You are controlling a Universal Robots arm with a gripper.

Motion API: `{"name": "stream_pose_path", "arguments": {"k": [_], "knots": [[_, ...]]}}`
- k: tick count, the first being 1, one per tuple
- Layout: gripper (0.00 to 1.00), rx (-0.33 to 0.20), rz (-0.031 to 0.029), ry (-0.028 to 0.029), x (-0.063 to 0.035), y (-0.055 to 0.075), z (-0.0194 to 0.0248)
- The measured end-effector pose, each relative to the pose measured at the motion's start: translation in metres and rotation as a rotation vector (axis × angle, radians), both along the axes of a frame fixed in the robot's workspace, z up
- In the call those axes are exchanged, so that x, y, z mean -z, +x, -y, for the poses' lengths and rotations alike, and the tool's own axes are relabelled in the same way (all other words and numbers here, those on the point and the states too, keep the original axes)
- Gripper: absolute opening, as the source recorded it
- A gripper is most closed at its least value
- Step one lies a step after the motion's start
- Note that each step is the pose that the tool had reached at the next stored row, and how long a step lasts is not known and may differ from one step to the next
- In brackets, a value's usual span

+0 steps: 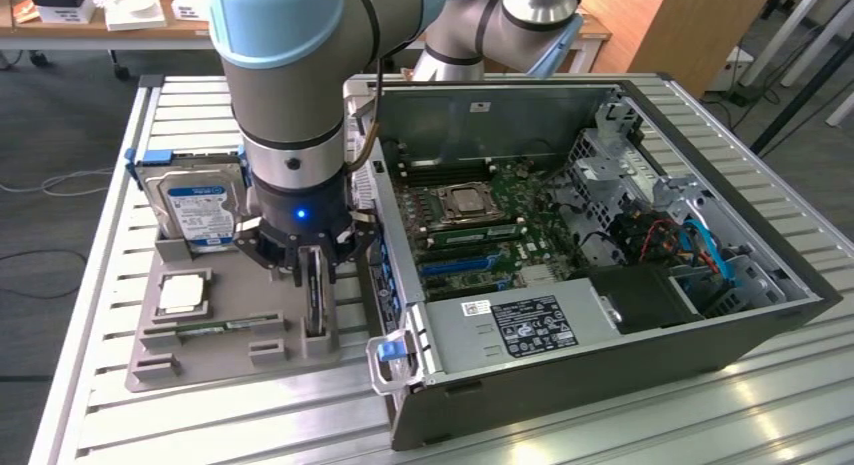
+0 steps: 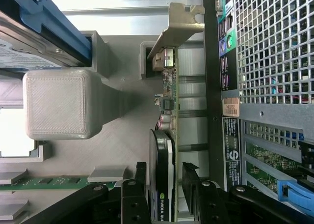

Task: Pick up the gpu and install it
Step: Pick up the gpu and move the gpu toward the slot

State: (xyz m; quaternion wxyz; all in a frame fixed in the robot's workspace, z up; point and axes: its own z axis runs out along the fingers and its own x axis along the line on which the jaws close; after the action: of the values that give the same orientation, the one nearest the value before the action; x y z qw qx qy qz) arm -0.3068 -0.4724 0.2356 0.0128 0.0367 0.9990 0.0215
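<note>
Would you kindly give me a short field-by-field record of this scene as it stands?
gripper: open, jaws either side of the gpu
gpu: on edge in a slot of the grey holder
hard drive: upright in the grey holder
computer case: side open, on the exterior view's right
</note>
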Motion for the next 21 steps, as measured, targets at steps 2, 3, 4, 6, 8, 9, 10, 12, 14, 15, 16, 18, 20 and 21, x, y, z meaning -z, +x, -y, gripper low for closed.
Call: {"name": "stream_pose_path", "arguments": {"k": [2,3,4,6,8,9,10,12,14,15,16,18,20,21], "knots": [[0.43,0.0,0.0002,0.0003,0.0006,0.0,0.0],[0.43,0.0,0.0002,0.0002,0.0006,0.0,0.0],[0.43,0.0,0.0,0.0001,0.0005,0.0,0.0],[0.43,0.0,0.0001,0.0001,0.0007,0.0,0.0],[0.43,0.0,0.0004,0.0005,0.0017,0.0001,-0.0001],[0.43,0.0,0.0003,0.0004,0.0017,0.0001,-0.0001],[0.43,0.0,0.0002,0.0002,0.0016,0.0,0.0],[0.43,0.0,0.0002,0.0002,0.0017,0.0,0.0],[0.43,0.0,0.0001,0.0002,0.0017,0.0,0.0],[0.43,0.0,0.0002,0.0002,0.0019,0.0,0.0],[0.43,0.0,0.0002,0.0002,0.002,0.0,0.0],[0.43,0.0,0.0002,0.0002,0.0026,0.0,0.0],[0.43,0.0,0.0002,0.0002,0.0026,0.0,0.0],[0.43,0.0,0.0001,0.0002,0.0026,0.0,0.0]]}}
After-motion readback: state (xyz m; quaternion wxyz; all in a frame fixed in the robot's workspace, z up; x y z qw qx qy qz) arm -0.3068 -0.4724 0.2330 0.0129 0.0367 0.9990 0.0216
